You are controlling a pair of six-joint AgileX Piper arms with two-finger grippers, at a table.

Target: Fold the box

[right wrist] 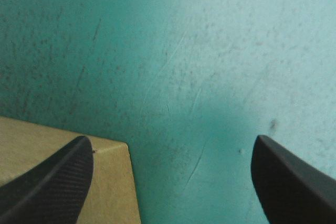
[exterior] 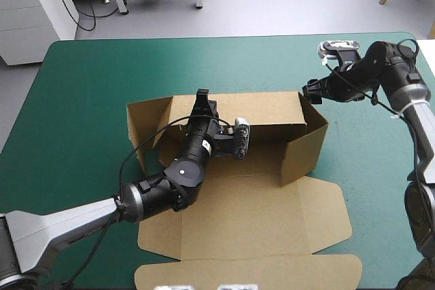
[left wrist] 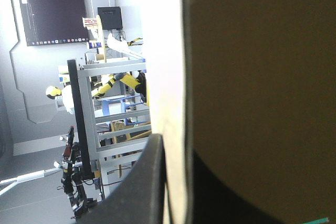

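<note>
The brown box [exterior: 251, 215] lies in the middle of the table with its back wall [exterior: 265, 110] and right wall [exterior: 302, 151] raised, a left flap [exterior: 146, 127] standing, and the lid flat toward the near edge. My left gripper [exterior: 202, 98] sits over the back wall's top edge. In the left wrist view the left gripper [left wrist: 176, 148] pinches the board [left wrist: 252, 77] between its black fingers [left wrist: 139, 187]. My right gripper [exterior: 310, 92] hovers at the box's far right corner. In the right wrist view the right gripper [right wrist: 172, 140] stands open, with the box corner [right wrist: 113, 182] under one finger.
The teal-green cover [exterior: 88, 100] runs around the box on the left, far and right sides. The flat lid flaps [exterior: 319, 273] reach almost to the table's near edge. The left arm [exterior: 156, 195] lies across the box floor.
</note>
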